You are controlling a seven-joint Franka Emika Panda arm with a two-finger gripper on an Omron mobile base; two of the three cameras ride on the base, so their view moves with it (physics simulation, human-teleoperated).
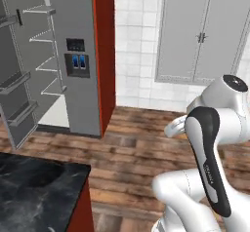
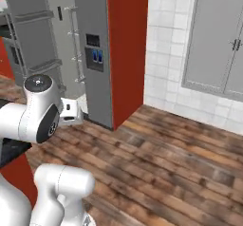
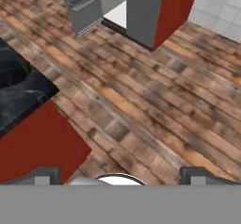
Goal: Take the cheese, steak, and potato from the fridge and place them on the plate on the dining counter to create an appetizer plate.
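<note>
Across the wooden floor [image 1: 141,148] from the fridge [image 1: 80,55], you have the hand [image 3: 120,173] held above bare planks, its fingers [image 3: 44,175] spread wide and holding nothing. The fridge stands with a door swung open, its grey shelves [image 1: 17,82] showing, a red side panel [image 2: 126,49] on it. A corner of the dining counter [image 1: 39,197] lies well apart from the fridge, near the arm's base.
</note>
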